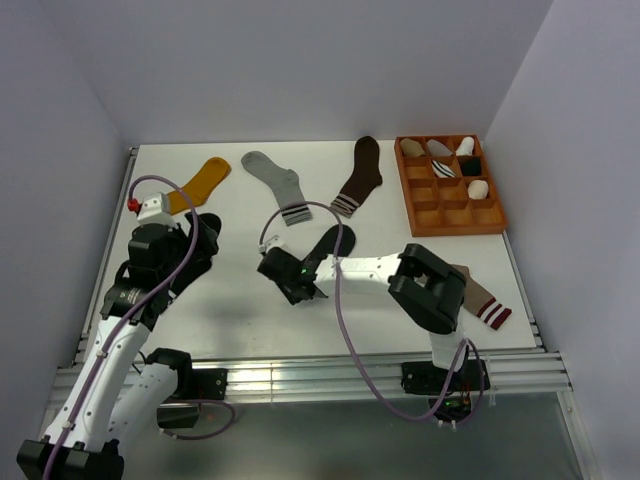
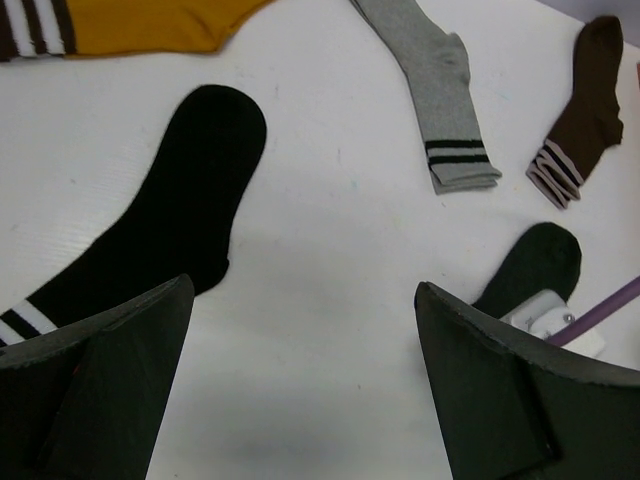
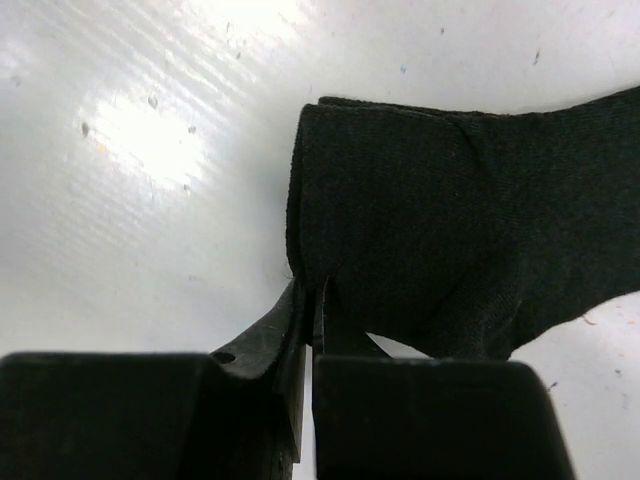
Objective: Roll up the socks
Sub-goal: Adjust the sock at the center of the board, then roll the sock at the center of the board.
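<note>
Table (image 1: 240,300): white, flat top.
Mustard-yellow sock (image 1: 205,180): flat at the far left, dark cuff with white stripes.
Light grey sock (image 1: 275,180): flat, far centre, dark stripes on the cuff.
Dark brown sock (image 1: 360,175): flat, right of the grey one, pale striped cuff.
Wooden tray (image 1: 455,230): far right corner, divided into compartments. The far ones hold rolled bundles (image 1: 466,146), mostly pale.

A divided tray (image 1: 455,229) sits at the table's (image 1: 230,300) far right corner, rolled socks (image 1: 440,148) in several compartments. Left of the tray, along the far edge: nearest sock (image 1: 360,177), middle sock (image 1: 275,180), outermost sock (image 1: 203,182). Before the tray lies the near-edge sock (image 1: 487,305); left of the tray and nearer, the central sock (image 1: 333,242).
</note>
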### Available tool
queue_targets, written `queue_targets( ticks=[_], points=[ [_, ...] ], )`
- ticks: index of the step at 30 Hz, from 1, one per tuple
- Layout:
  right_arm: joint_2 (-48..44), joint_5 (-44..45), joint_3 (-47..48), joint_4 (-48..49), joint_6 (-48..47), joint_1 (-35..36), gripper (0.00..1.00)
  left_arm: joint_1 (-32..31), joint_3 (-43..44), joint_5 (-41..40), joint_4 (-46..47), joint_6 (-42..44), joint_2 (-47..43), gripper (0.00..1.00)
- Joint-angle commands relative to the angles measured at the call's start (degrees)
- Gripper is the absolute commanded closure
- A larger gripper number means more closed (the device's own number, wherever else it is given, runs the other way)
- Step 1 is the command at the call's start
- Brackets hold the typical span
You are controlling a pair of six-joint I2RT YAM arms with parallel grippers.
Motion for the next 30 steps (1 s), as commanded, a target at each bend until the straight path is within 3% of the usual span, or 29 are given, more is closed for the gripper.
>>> queue_targets(
  ticks=[1, 6, 19, 24, 30],
  points=[
    [-4.45, -11.08, -3.91, 4.69, -0.86, -2.79, 1.00, -0.84, 3.10, 6.06, -1.17, -2.14, 1.06, 0.01],
    [-7.61, -23.38, -9.00, 10.93, 1.07, -7.27, 1.00, -4.96, 1.27, 8.71, 0.67, -6.80, 2.46, 0.01],
    [-10.96, -53.26, -20.60, 28.59, 10.21, -20.72, 1.00, -18.58, -4.72, 4.58, 9.37, -23.31, 11.24, 0.02],
    [-9.56, -58.11, -23.16, 34.84, 14.08, -23.89, 1.00, -22.28, -7.00, 1.94, 12.01, -31.48, 15.29, 0.03],
    [-8.59, -57.68, -23.43, 34.58, 13.20, -24.59, 1.00, -25.27, -8.59, 0.62, 18.16, -38.09, 21.27, 0.06]
  ],
)
